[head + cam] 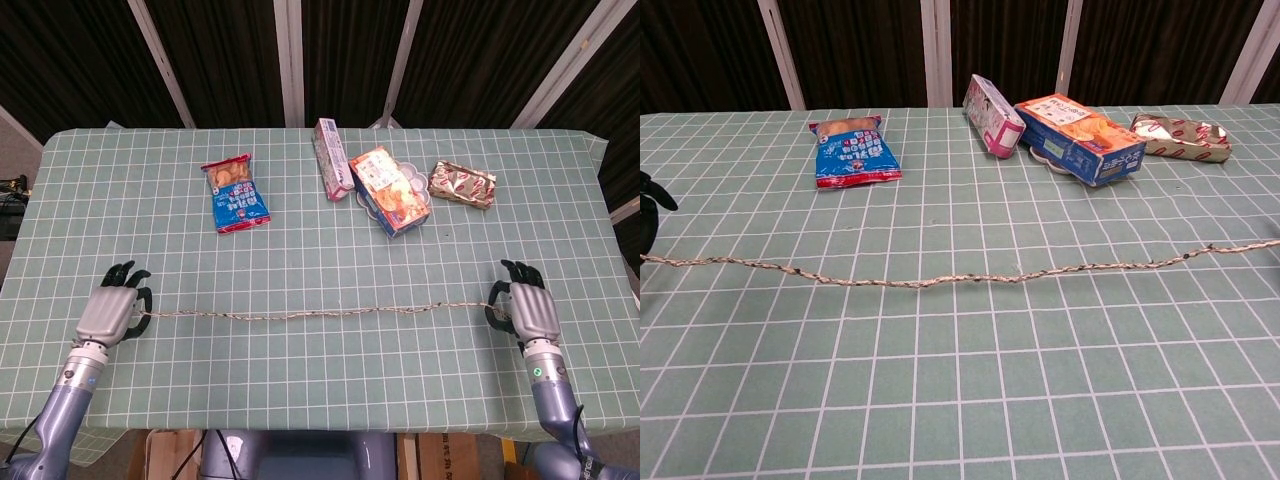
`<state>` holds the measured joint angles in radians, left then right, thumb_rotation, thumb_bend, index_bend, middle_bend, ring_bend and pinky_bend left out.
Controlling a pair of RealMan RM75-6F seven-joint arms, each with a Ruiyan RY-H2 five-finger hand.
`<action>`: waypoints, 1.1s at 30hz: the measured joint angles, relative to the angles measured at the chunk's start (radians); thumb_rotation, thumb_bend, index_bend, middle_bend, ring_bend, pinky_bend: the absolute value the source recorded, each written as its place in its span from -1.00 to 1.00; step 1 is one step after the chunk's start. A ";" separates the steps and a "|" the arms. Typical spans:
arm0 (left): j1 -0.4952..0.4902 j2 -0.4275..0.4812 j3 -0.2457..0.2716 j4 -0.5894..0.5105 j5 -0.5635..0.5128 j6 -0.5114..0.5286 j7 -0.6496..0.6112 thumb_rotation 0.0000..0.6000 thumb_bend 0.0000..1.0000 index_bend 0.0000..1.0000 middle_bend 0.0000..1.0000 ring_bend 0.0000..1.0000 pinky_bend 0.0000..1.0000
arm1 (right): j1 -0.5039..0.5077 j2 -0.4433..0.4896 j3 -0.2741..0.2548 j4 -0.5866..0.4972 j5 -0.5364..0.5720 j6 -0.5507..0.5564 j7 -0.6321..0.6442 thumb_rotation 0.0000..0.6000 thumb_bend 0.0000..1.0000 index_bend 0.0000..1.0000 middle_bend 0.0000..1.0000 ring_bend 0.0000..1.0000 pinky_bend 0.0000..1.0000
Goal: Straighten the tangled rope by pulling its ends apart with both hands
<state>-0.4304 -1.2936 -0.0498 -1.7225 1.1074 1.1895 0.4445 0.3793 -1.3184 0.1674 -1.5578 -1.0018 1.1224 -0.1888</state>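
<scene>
A thin speckled rope (320,313) (960,277) stretches nearly straight across the green checked table, with no loop in it. My left hand (113,308) holds its left end near the table's front left. Only a dark fingertip of that hand (650,205) shows at the left edge of the chest view. My right hand (525,307) holds the rope's right end at the front right; the chest view does not show this hand.
At the back of the table lie a blue snack bag (235,194) (853,151), a pink box (331,158) (992,115), an orange box (390,189) (1081,137) and a gold wrapped packet (462,184) (1180,135). The table's front edge (300,428) runs below the forearms.
</scene>
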 measured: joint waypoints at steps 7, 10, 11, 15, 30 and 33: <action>0.001 -0.024 0.003 0.022 -0.003 -0.005 0.005 1.00 0.05 0.20 -0.65 -1.00 -1.00 | -0.005 -0.009 -0.001 0.014 0.018 -0.011 0.005 1.00 -0.09 0.26 -0.73 -1.00 -1.00; 0.002 -0.033 0.005 0.032 -0.005 -0.007 0.008 1.00 0.05 0.20 -0.65 -1.00 -1.00 | -0.007 -0.010 0.001 0.019 0.024 -0.011 0.005 1.00 -0.09 0.26 -0.73 -1.00 -1.00; 0.002 -0.036 0.005 0.035 -0.005 -0.007 0.010 1.00 0.05 0.20 -0.65 -1.00 -1.00 | -0.008 -0.010 0.001 0.021 0.025 -0.012 0.006 1.00 -0.09 0.26 -0.73 -1.00 -1.00; 0.004 -0.047 0.008 0.048 -0.005 -0.009 0.016 1.00 0.05 0.19 -0.65 -1.00 -1.00 | -0.009 -0.012 -0.003 0.029 0.029 -0.018 0.002 1.00 -0.09 0.26 -0.73 -1.00 -1.00; 0.003 -0.046 0.019 0.050 -0.037 -0.026 0.070 1.00 -0.75 -0.44 -1.00 -1.00 -1.00 | -0.002 0.014 -0.029 0.007 0.064 -0.071 -0.058 1.00 -0.11 -1.00 -1.00 -1.00 -1.00; 0.003 -0.028 0.018 0.036 -0.063 -0.031 0.083 1.00 -0.76 -0.55 -1.00 -1.00 -1.00 | 0.001 0.027 -0.030 -0.010 0.084 -0.078 -0.074 1.00 -0.20 -1.00 -1.00 -1.00 -1.00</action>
<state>-0.4275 -1.3213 -0.0320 -1.6865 1.0442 1.1588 0.5272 0.3799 -1.2918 0.1369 -1.5680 -0.9179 1.0439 -0.2625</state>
